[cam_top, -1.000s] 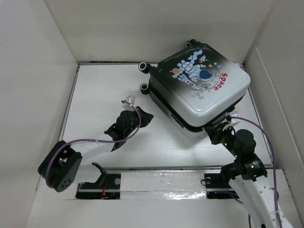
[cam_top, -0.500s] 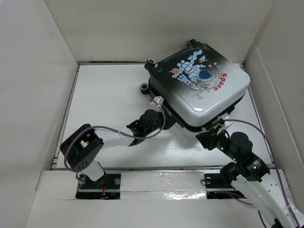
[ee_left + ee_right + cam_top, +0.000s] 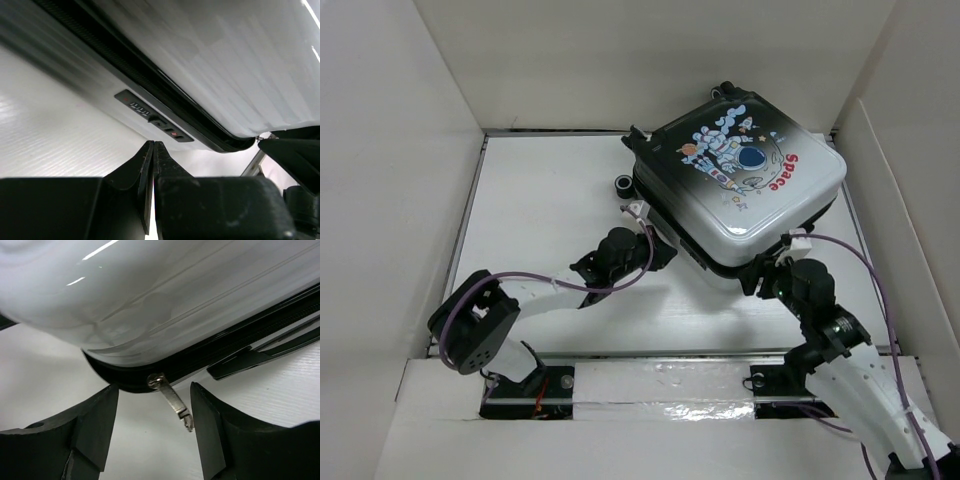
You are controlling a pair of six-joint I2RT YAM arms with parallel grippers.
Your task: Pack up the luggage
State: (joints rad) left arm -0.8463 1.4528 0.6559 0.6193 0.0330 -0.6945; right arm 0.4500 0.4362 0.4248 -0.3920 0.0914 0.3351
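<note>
One suitcase (image 3: 740, 190) examined: glossy hard shell, black fading to white, astronaut print uppermost, lying flat on the white table (image 3: 540, 200) with the lid down. Seen along its near-left side: a black zipper seam (image 3: 125, 62) and a recessed combination lock (image 3: 152, 119). Found at its near corner: a metal zipper pull (image 3: 172, 399), dangling loose from the seam and touching neither finger. Judged unfinished: the zip closure. Step in hand therefore taken as seizing that pull and running it along the seam.

Right gripper (image 3: 154, 405) placed at the suitcase's near corner, jaws released and parted, straddling the pull without contact. Pull noted off centre, nearer one finger than the other. Left gripper (image 3: 152, 150) set just off the near-left side, below the lock, fingers clenched together on nothing, tips aimed at the shell but apart from it.

Recommended for good execution:
- Centre the parted jaws on the pull before closing.
- Pinch the flat tab itself, low on its length, not the slider.
- Draw parallel to the seam, never outward from the shell, to avoid slipping off a thin, smooth tab.
- Press the clenched left fingers against the near-left side as a brace against sliding on the small wheel (image 3: 625, 185) at the suitcase's far-left end.
- Slow down round the rounded corner, judged the likeliest place for a snag.
</note>
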